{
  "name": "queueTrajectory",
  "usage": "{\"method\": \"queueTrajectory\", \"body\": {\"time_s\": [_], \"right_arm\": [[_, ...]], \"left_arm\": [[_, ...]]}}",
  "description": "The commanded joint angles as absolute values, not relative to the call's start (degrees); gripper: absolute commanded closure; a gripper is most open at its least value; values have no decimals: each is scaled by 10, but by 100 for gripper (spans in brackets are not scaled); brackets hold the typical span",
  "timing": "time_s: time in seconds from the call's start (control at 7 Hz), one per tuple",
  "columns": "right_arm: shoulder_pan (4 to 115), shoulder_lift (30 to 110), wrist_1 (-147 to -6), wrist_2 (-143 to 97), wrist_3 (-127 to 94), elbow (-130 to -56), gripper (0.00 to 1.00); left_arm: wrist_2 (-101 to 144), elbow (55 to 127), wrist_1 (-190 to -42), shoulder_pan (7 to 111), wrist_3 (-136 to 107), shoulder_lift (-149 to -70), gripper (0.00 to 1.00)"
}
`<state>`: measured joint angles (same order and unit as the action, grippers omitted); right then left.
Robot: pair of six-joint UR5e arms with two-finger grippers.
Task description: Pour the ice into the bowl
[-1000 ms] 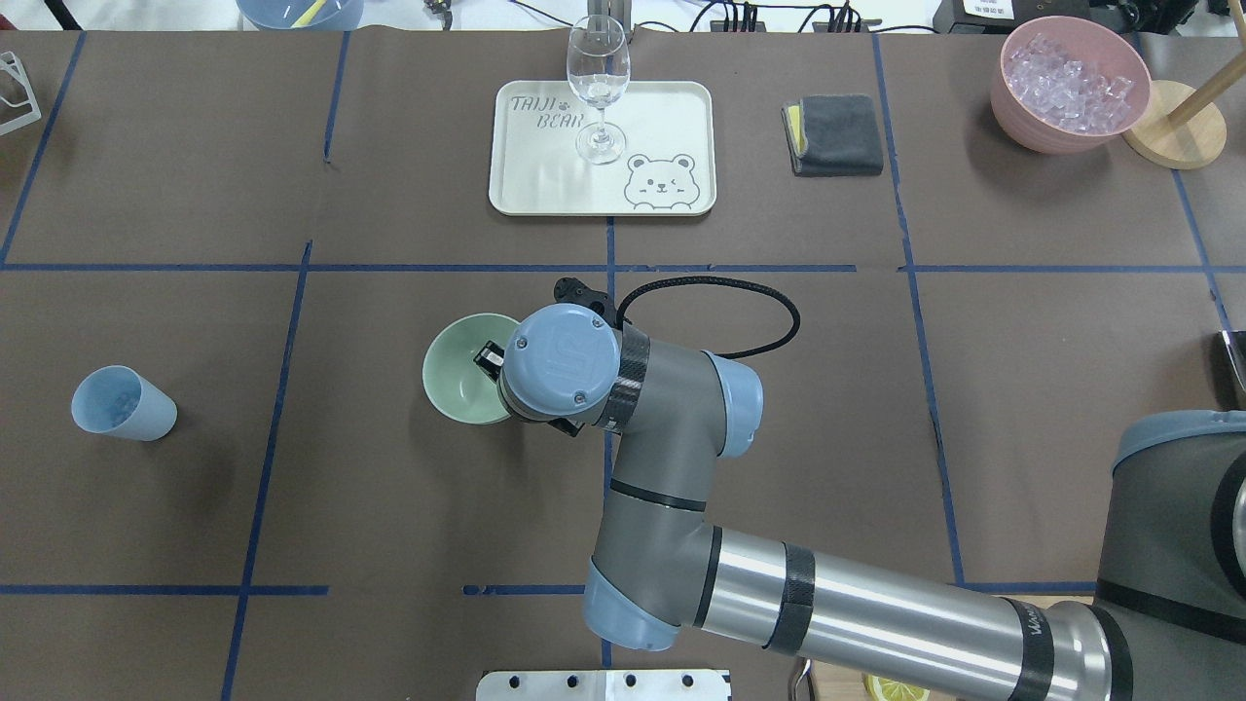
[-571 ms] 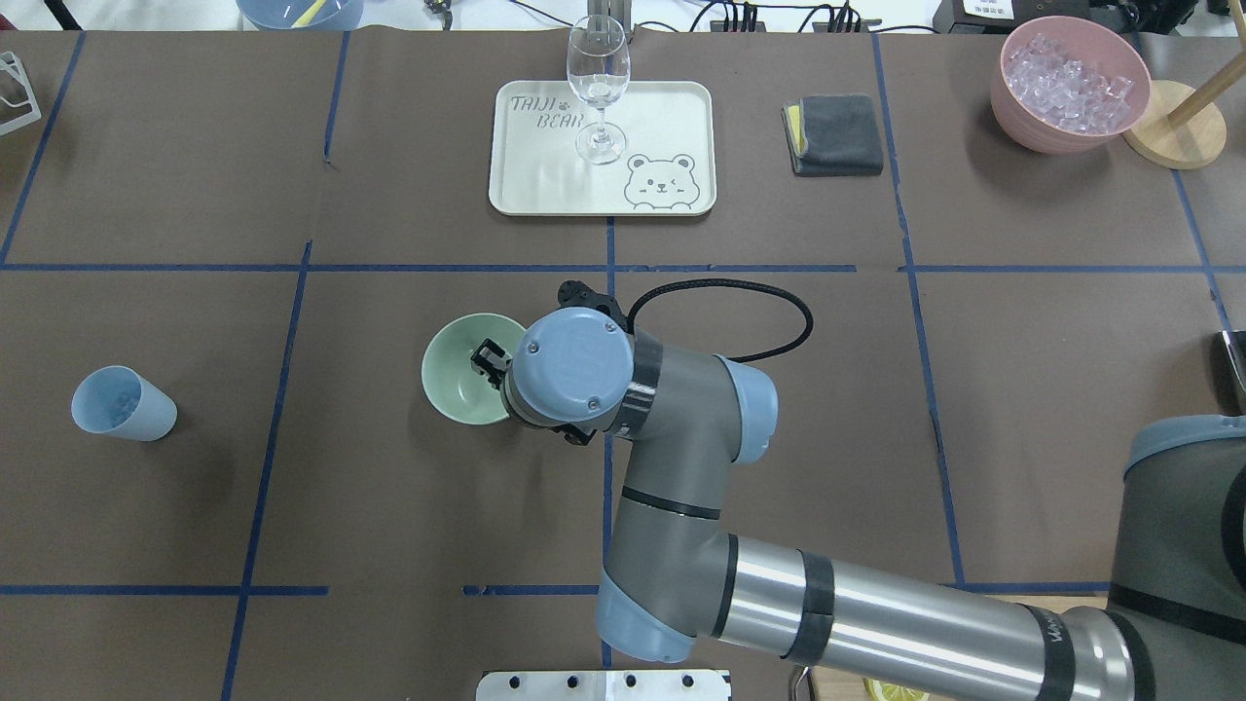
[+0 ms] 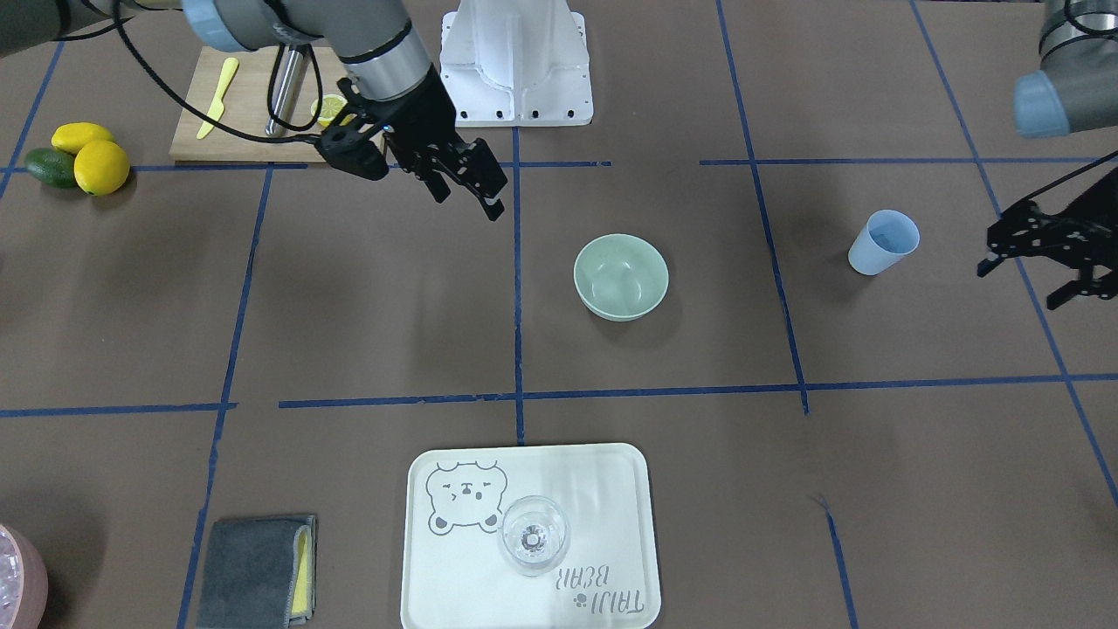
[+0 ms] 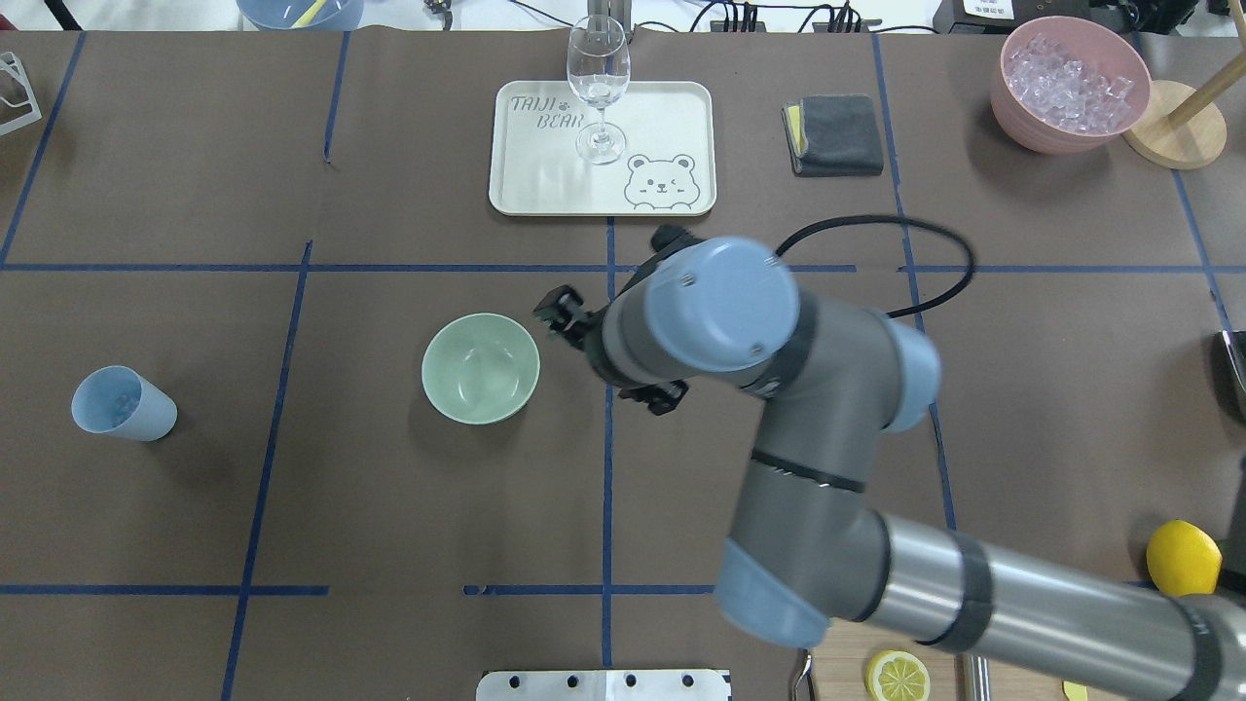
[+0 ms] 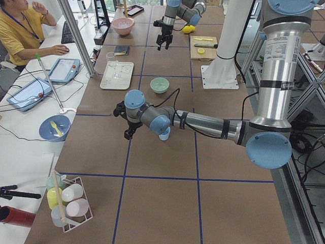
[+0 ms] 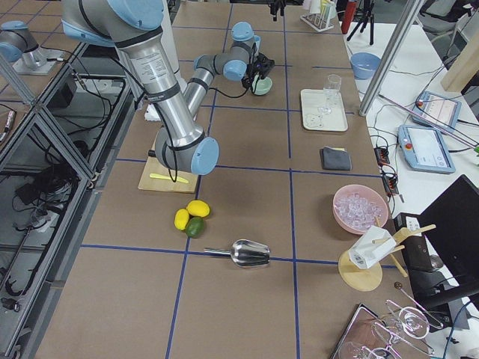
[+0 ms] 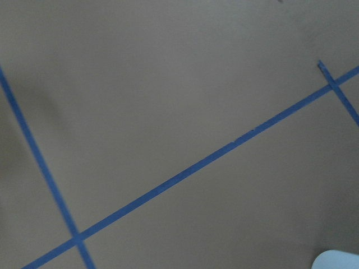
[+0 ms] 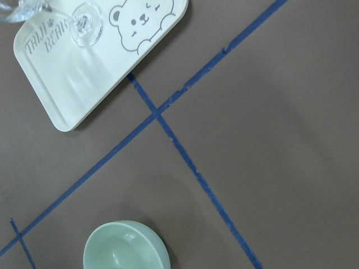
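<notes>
The pale mint-green bowl (image 4: 480, 368) stands empty near the table's middle; it also shows in the front view (image 3: 621, 276) and the right wrist view (image 8: 124, 246). My right gripper (image 4: 565, 316) is open and empty, raised just right of the bowl and clear of it; the front view (image 3: 467, 201) shows it too. A blue cup (image 4: 124, 403) stands at the far left; faint glassy bits seem to lie inside it. My left gripper (image 3: 1017, 286) is open and empty, beside the cup (image 3: 884, 242) and apart from it.
A pink container (image 4: 1069, 86) full of clear ice cubes sits back right. A bear tray (image 4: 662, 117) carries a wine glass (image 4: 598, 88). A grey cloth (image 4: 835, 133) lies beside it. A cutting board (image 3: 253, 131), lemons (image 3: 92, 157) and a metal scoop (image 6: 243, 254) lie on my right.
My right gripper has pulled off the bowl's right rim, moving right and away; its arm swung right. The bowl and cup have stayed put.
</notes>
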<state>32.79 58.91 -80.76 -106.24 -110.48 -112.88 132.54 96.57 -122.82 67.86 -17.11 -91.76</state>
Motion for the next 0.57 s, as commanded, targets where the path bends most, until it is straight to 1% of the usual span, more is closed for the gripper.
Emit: {"method": "queueTrajectory", "body": {"time_s": [0.0,0.14,0.29,0.43], "right_arm": [[342,614,-807,-1071,-1078,-1143,0],[342,616,-808,-1068,-1078,-1143,0],[340,621,-808,-1067,-1078,-1143,0],[339,623,-808,-1064,-1076,-1143,0]], "left_arm": [[1154,1017,-1484,584,-385,-804,0],[1077,1046,-1521,550,-416,-762,0],[1017,1064,-1539,515,-443,-736,0],[947,1065,-1633,482,-447,-681,0]]}}
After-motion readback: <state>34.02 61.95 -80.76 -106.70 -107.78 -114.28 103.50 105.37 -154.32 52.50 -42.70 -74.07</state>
